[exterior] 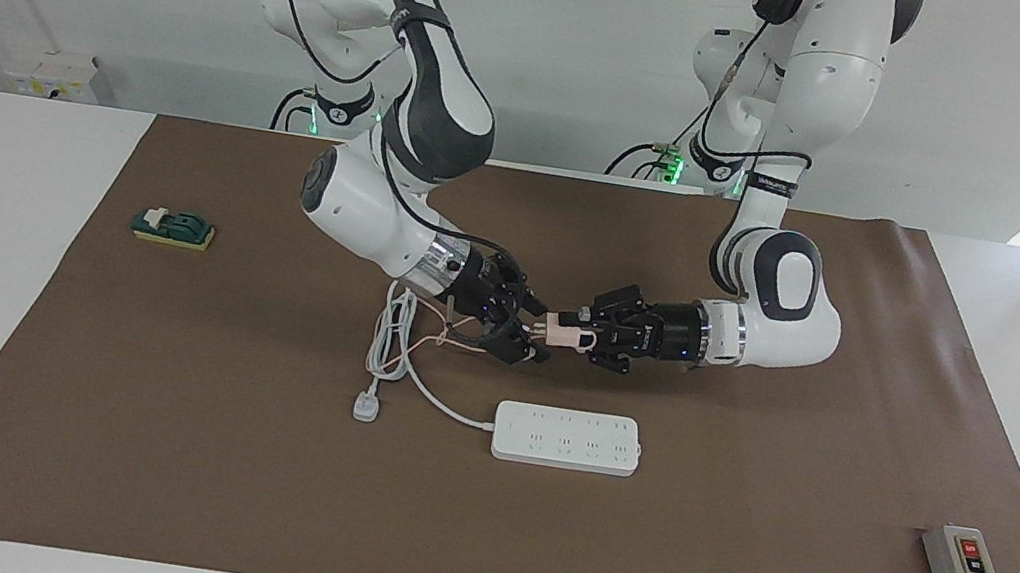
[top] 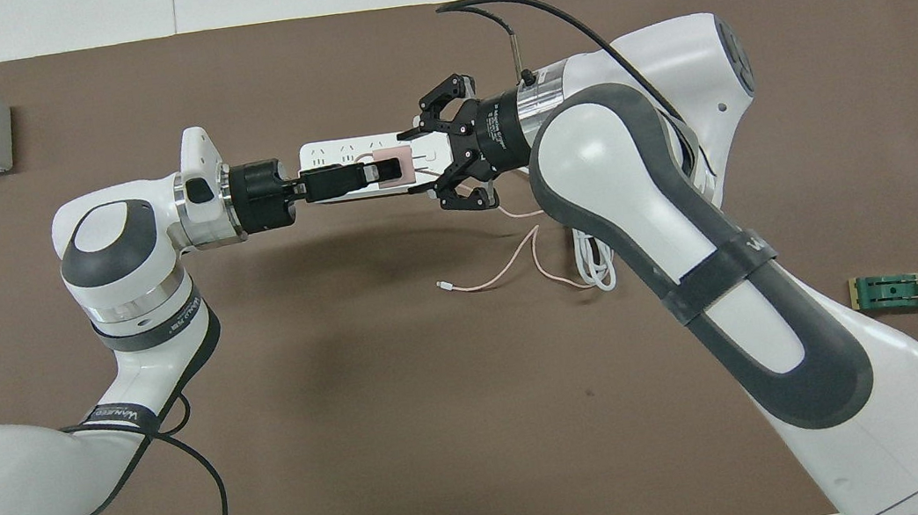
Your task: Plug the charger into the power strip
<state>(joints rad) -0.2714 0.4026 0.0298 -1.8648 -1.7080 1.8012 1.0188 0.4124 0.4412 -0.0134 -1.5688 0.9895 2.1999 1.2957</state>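
Above power strip (exterior: 566, 438), mid-handover: my left gripper (exterior: 580, 331) clamps charger (exterior: 566, 333); right gripper (exterior: 532, 330) seemingly apart. Next, withdraw right, align prongs.

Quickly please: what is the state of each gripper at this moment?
Left gripper: shut on the charger, up over the mat.
Right gripper: at the charger too; open.

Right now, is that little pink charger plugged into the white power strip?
No, the charger is up in the air between the two grippers, and the power strip lies on the mat with its sockets bare.
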